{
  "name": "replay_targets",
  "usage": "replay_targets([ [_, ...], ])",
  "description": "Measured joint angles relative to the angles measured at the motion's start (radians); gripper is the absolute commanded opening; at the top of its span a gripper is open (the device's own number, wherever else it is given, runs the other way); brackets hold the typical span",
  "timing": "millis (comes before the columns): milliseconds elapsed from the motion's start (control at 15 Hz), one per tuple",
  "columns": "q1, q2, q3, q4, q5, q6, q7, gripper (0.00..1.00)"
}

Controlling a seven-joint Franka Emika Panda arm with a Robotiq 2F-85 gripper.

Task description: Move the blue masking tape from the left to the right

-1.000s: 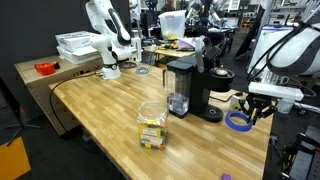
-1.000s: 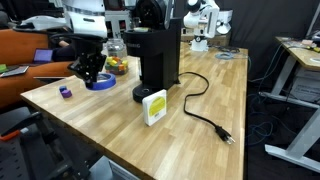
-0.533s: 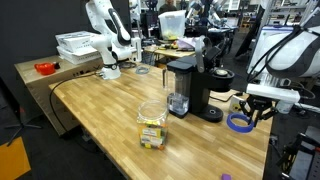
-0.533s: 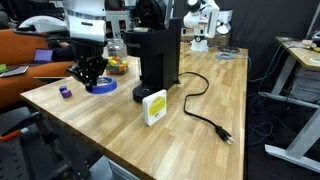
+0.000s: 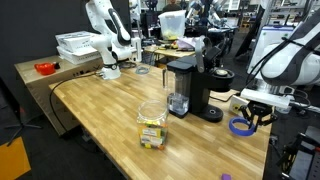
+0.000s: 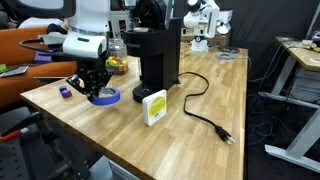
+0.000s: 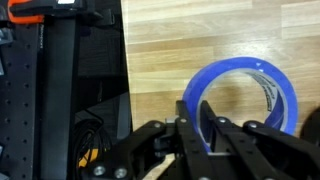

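The blue masking tape (image 6: 106, 98) is a flat blue-violet ring, held low over the wooden table beside the black coffee maker (image 6: 158, 55). It also shows in an exterior view (image 5: 240, 127) and in the wrist view (image 7: 272, 84). My gripper (image 6: 92, 88) is shut on the ring's rim, one finger inside the ring and one outside, seen close in the wrist view (image 7: 192, 125). It shows in an exterior view (image 5: 251, 117) near the table's edge.
A tiny purple piece (image 6: 65, 92) lies on the table by the gripper. A clear container of yellow items (image 5: 152, 123) stands in front of the coffee maker (image 5: 190, 85). A black power cord (image 6: 207, 117) trails across the table. The table edge (image 7: 126, 90) is close.
My gripper and the blue tape have shifted a little along the table towards the front of the coffee maker and slightly lower. The grip has not changed.
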Motion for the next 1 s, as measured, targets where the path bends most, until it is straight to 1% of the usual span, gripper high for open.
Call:
replay_targets([
  [200,0.001,0.033,0.005,0.000,0.174,0.037,-0.026,0.04],
  [333,0.004,0.052,0.007,0.000,0.332,0.060,-0.084,0.04],
  [533,0.006,0.079,0.013,-0.002,0.595,0.085,-0.219,0.04],
  [800,0.011,0.123,0.030,-0.009,0.938,0.090,-0.454,0.04],
  [1000,0.020,0.164,0.040,-0.012,1.124,0.090,-0.609,0.04],
])
